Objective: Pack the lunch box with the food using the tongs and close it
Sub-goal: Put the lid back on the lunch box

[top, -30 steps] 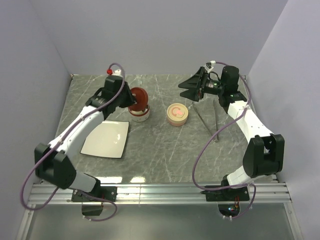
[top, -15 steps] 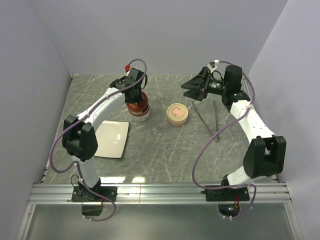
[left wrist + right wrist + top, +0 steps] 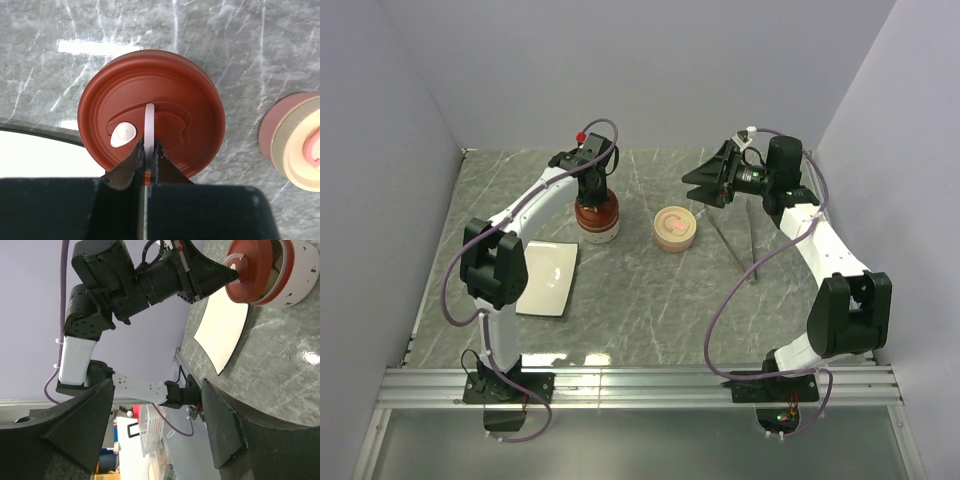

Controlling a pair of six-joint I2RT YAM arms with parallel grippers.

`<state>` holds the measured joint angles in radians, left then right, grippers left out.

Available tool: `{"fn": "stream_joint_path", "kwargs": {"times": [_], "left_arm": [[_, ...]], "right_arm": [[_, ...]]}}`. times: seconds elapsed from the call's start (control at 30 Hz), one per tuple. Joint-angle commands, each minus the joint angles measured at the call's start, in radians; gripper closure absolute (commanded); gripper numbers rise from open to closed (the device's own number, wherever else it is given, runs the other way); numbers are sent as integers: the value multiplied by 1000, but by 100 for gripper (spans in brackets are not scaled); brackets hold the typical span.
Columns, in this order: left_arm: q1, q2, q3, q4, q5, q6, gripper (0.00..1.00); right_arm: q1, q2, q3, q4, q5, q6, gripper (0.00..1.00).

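The lunch box [image 3: 598, 228] is a round white pot on the marble. A red lid [image 3: 150, 120] lies over its mouth. My left gripper [image 3: 148, 150] is shut on the lid's white strap handle [image 3: 149, 120], straight above the box. The right wrist view shows the lid [image 3: 252, 270] slightly tilted against the white pot [image 3: 297, 275]. My right gripper [image 3: 695, 180] hangs open in the air to the right, with nothing between its fingers. The silver tongs [image 3: 731, 247] lie on the table below it. Some food shows in the pot under the lid's edge.
A cream round container [image 3: 674, 229] with a pink top stands right of the lunch box, also at the right edge of the left wrist view as the cream container [image 3: 300, 145]. A white square plate [image 3: 545, 278] lies near left. Grey walls close in the table.
The left arm swung its gripper over the box, and the red lid went from held up at a tilt to lying over the pot's mouth. The right gripper barely shifted.
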<state>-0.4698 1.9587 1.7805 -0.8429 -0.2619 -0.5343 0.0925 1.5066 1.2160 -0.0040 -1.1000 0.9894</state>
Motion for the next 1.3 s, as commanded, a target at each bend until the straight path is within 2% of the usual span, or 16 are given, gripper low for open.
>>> {"fn": "stream_joint_path", "kwargs": {"times": [0.0,0.53,0.9,1.27], "left_arm": [[0,-6,39,4,32,13,100],[0,52,39,-7,7,43,100],[16,78,49,-21,53,60,100],[20,-20,53,-19,75,86,100]], "right_arm": [[-8,-48,-10,24,-15,-12,23],[-8,-60,-38,35,-11,-1,23],[-8,-65,-47,44,-12,6,23],[-8,-66,-50,45,-11,11,23]]}}
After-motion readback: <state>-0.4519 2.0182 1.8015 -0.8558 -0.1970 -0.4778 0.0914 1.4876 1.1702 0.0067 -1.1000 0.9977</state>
